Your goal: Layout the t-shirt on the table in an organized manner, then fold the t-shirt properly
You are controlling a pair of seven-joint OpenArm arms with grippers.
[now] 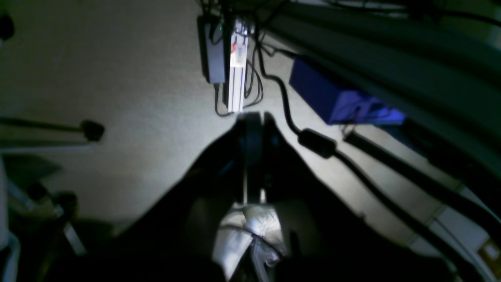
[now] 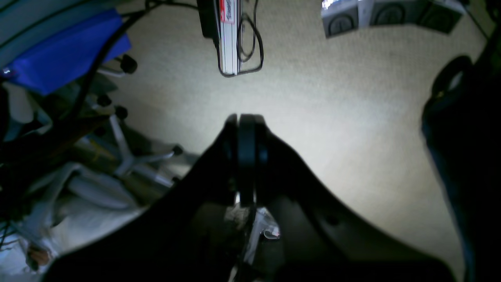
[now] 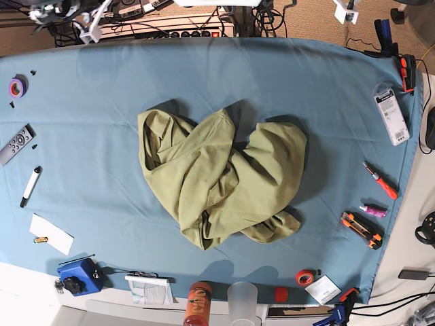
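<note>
Near the bottom edge of the table in the base view, a blue box, an orange bottle, a clear cup and a red tape roll are lining the rim. Only the tips of both arms are showing here, at the top edge; both wrist views are looking down at carpet off the table. The left end effector is sitting with its jaws pressed together and nothing between them, and the right end effector is likewise closed and empty.

Beyond the clutter, the t-shirt is lying crumpled in a twisted heap at the table's middle. It looks light, soft and limp, so it will likely sag and drag rather than hold shape; pinching a single layer at an outer edge or the hem seems wiser than grabbing the bunched centre. A marker, remote and paper slip are lying on the view's left, and cutters and a screwdriver on its right, all well apart from the cloth. Spreading it wide may sweep toward them.
</note>
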